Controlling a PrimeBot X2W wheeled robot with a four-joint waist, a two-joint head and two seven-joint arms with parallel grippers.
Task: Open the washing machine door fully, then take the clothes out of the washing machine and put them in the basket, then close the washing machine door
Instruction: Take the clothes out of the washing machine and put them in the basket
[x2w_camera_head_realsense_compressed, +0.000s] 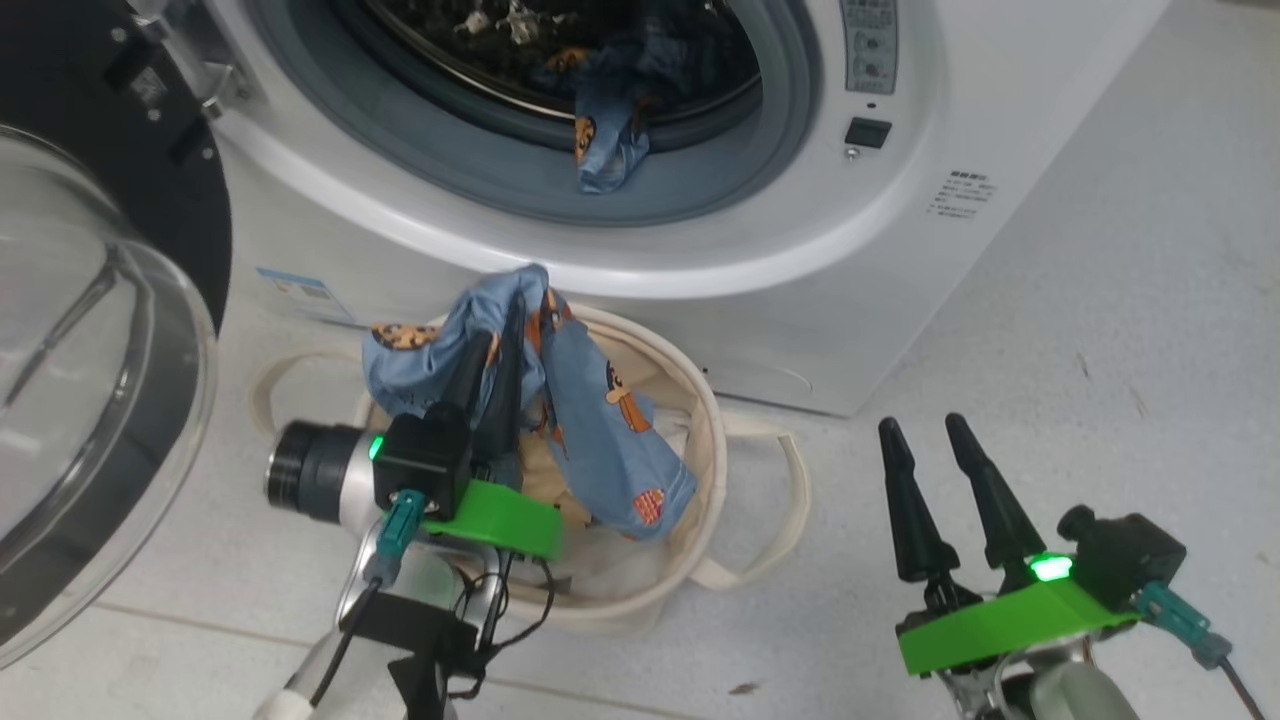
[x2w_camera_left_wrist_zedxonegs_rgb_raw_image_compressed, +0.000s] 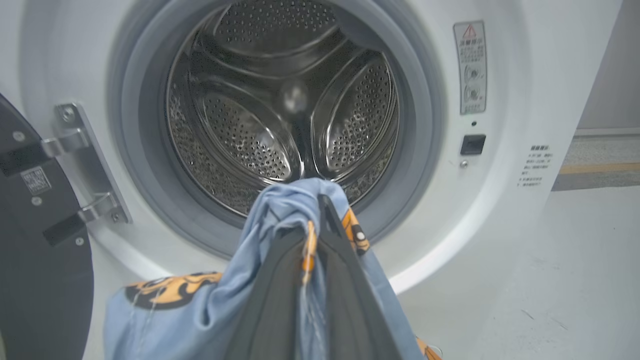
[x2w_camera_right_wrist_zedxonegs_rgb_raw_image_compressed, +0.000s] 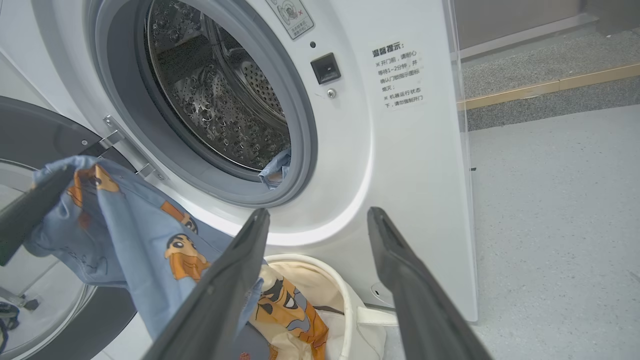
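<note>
Clothes (x2w_camera_head_realsense_compressed: 600, 440) in light blue with orange cartoon prints hang from the left jaws, which are clamped tight on the bunched fabric directly over the basket (x2w_camera_head_realsense_compressed: 700, 440). Alongside, the right jaws stand wide apart and empty above the pale floor (x2w_camera_head_realsense_compressed: 1100, 350). The cream basket, its 2 looped handles splayed, sits on the floor just in front of the washing machine (x2w_camera_head_realsense_compressed: 900, 300). Beyond it, 1 more blue garment (x2w_camera_head_realsense_compressed: 605, 140) drapes out of the steel drum over the grey seal. The washing machine door (x2w_camera_head_realsense_compressed: 90, 380) stands swung wide at left.
</note>
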